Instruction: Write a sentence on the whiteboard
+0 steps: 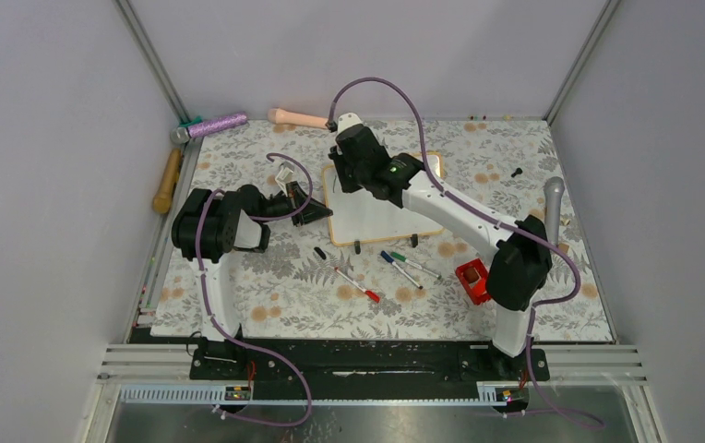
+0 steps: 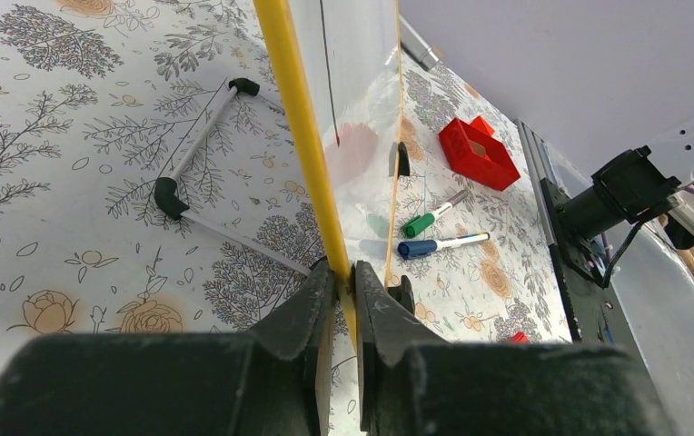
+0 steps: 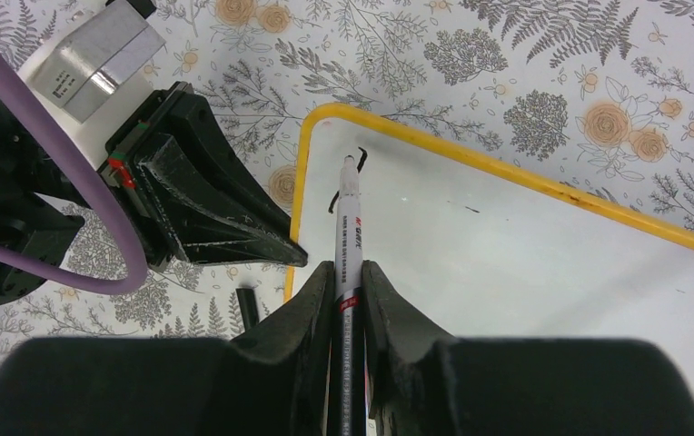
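The whiteboard (image 1: 372, 221) stands at a slant on the floral cloth; its frame looks yellow in the wrist views. My left gripper (image 1: 319, 210) is shut on the board's left edge (image 2: 300, 127), with a jaw on each side of the frame (image 2: 343, 272). My right gripper (image 1: 341, 175) is shut on a black-and-white marker (image 3: 348, 236), whose tip rests on the board near its top left corner (image 3: 507, 263). Of the sentence, only two short black strokes (image 3: 332, 205) show beside the tip; no word is readable.
A red marker (image 1: 358, 284), a blue marker (image 1: 400, 268), a green marker (image 1: 415, 266) and a black cap (image 1: 319, 252) lie in front of the board. A red block (image 1: 471, 280) sits by the right arm. A wooden roller (image 1: 166, 180) and a purple object (image 1: 215, 125) lie far left.
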### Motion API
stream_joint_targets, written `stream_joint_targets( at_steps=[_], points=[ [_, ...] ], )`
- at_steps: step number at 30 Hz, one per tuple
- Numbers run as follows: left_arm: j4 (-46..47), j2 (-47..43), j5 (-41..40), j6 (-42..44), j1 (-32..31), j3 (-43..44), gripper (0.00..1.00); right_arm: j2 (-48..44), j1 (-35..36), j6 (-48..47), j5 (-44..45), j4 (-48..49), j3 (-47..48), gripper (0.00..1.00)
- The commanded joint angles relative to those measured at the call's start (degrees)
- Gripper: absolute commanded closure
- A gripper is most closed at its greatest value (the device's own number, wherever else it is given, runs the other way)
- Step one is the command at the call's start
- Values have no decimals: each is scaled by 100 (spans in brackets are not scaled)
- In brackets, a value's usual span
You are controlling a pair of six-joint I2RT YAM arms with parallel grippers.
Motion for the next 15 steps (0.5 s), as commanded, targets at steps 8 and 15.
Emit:
stream_joint_targets(
  at_steps=[8, 15],
  points=[
    [18, -12, 409, 459, -92, -66, 100, 201, -22, -125, 235, -42, 359, 100],
    [12, -17, 415, 466, -92, -66, 100, 251, -23, -149, 334, -38, 357, 100]
  ],
)
